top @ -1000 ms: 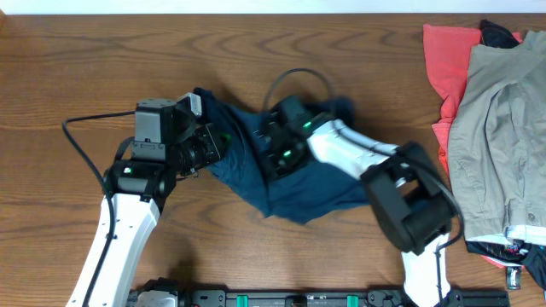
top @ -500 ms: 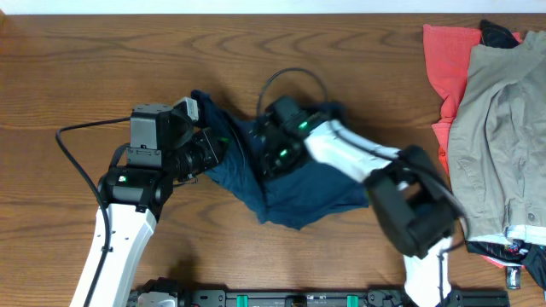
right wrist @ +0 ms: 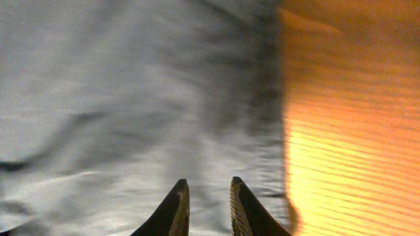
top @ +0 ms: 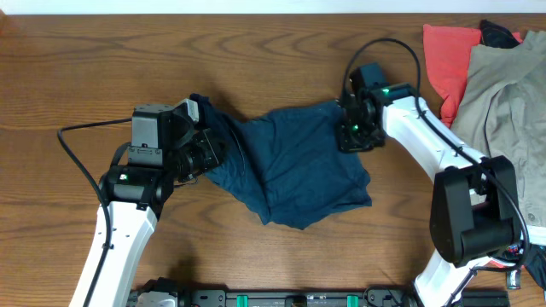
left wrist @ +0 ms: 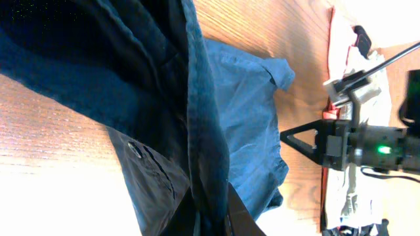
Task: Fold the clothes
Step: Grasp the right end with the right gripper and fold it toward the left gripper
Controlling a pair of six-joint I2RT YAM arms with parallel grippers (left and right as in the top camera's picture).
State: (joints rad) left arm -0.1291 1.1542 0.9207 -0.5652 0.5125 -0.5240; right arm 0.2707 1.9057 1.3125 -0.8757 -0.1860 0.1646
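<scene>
- Shorts (top: 299, 170): mid-table, mostly spread flat, bunched at their 9 o'clock edge.
- L gripper (top: 209, 149): jaws clamped on that 9 o'clock edge, cloth pinched btwn them. Prob. anchors that side so the rest can be drawn flat.
- R gripper (top: 351, 132): over shorts' 2 o'clock corner, jaws a slit apart, nothing btwn. Looks set to take that edge.
- Khaki garment (top: 503, 128) + red cloth (top: 444, 60): table's 3 o'clock side, well apart from the shorts.

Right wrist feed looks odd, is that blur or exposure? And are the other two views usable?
Right wrist: the shorts are smeared and washed out to grey, the table glows orange; only the right gripper is sharp. Left wrist: in focus, but near folds are very dark and the table at lower left is blown out white. Overhead: sharp, evenly lit.
</scene>
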